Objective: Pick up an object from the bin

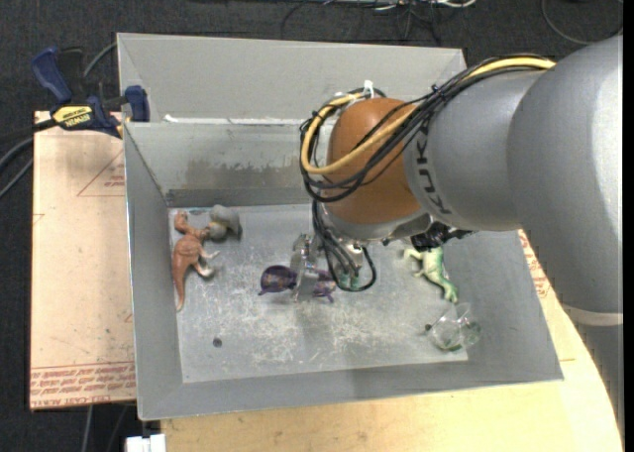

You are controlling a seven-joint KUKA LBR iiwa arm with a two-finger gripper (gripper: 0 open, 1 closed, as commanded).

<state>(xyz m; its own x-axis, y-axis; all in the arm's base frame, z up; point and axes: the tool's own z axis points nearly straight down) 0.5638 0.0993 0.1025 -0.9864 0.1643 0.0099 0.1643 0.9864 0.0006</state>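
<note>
The pincer [319, 267] sits low at centre frame, beside a purple toy [279, 280] on the bin [158, 242] floor. Spread or pinching, I cannot tell. The lift looks undone.

A small purple plastic toy animal [280, 280] lies on the scuffed floor of the grey metal bin [248, 341], near the middle and a little toward the front wall. The figure sits low, apparently on its side. Its dark, rounded body points to the left of the camera view, and a thinner purple part stretches right, where it passes under the claw [319, 270]. Its exact shape is hard to make out. It rests on bare metal, well clear of the bin's walls.
</note>
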